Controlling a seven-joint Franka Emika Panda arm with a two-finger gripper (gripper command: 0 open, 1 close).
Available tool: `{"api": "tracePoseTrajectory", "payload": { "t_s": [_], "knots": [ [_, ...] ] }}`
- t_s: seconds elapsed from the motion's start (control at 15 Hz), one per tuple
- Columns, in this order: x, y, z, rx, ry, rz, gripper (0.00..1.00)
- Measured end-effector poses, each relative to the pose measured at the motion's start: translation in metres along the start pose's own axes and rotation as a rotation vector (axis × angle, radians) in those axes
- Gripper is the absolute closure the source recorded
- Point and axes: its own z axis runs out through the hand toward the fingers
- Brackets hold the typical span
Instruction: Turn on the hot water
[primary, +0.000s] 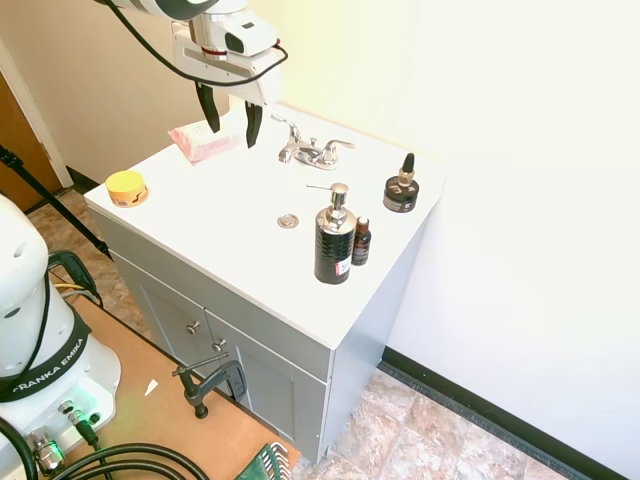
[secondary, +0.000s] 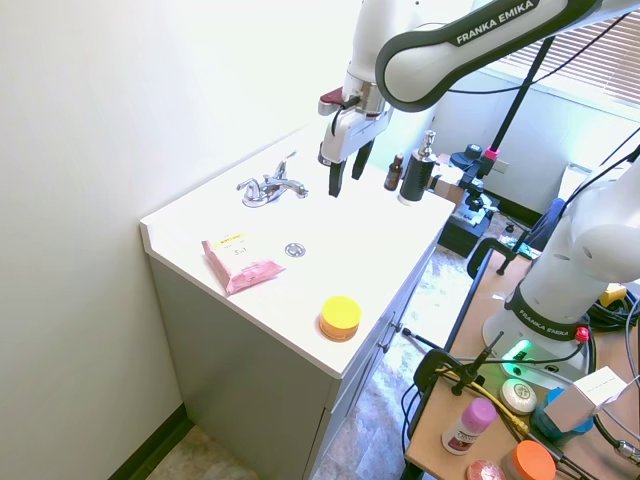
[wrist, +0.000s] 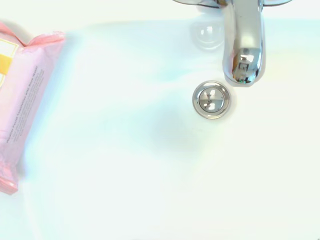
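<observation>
The white counter carries the chrome faucet at its back edge by the wall — dry spout, no water. Above, beside it, hangs the hand, fingers spread apart — empty.

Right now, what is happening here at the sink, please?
A white Franka arm holds its gripper open in the air above the white counter, close to the chrome faucet but not touching it. It holds nothing. Both lever handles look untouched, and no water comes from the spout; the drain ring below it looks dry. A pink packet, a yellow jar and a black pump bottle stand aside on the counter.
</observation>
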Motion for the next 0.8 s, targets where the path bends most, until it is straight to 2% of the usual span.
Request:
{"api": "tracePoseTrajectory", "payload": {
  "t_s": [0.2, 0.4, 0.53, 0.8],
  "knots": [
    [0.002, -0.001, 0.001, 0.006, 0.006, 0.005, 0.0],
    [0.003, -0.029, 0.002, 0.045, 0.062, 0.039, 0.0],
    [0.008, -0.058, 0.005, 0.105, 0.142, 0.078, 0.0],
    [0.016, -0.089, 0.021, 0.221, 0.252, 0.147, 0.0]
  ]
}}
